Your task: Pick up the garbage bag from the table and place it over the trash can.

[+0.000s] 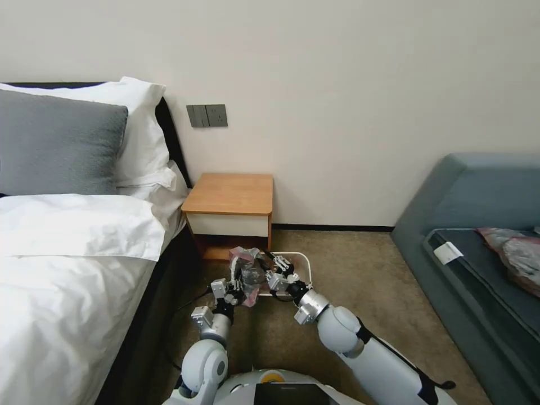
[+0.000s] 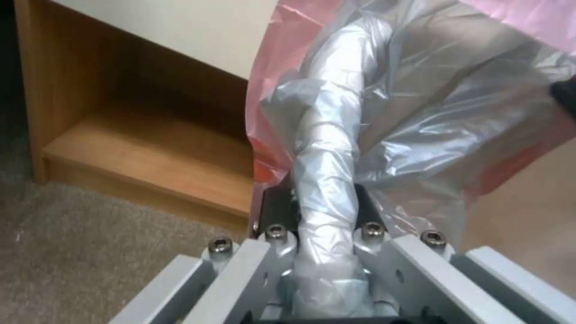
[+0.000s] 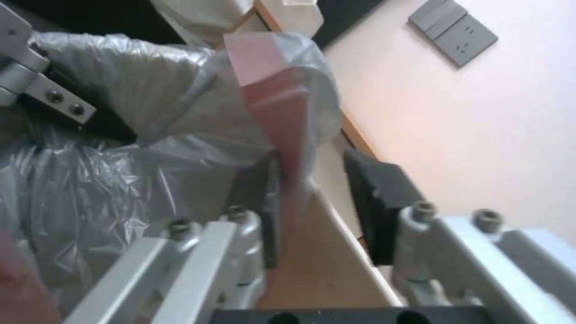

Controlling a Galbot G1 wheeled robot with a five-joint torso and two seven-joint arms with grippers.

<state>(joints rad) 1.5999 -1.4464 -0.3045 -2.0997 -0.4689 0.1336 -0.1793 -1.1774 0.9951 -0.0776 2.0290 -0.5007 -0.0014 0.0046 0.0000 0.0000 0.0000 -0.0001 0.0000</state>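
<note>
left gripper (image 2: 327, 211) clamped shut on a twisted fold of the thin translucent silvery-grey garbage bag with pink-red rim (image 1: 249, 269). right gripper (image 3: 321, 198) jaws parted, pink rim lying between them against one pad. bag stretched between both grippers above the small cream-white rimmed trash can (image 1: 304, 261), just ahead of them. orange-brown wooden nightstand (image 1: 230, 194) beyond.

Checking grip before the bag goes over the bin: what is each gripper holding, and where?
Left gripper clamps a bunched, twisted fold of the garbage bag. Right gripper is open, its pink rim between the fingers.
</note>
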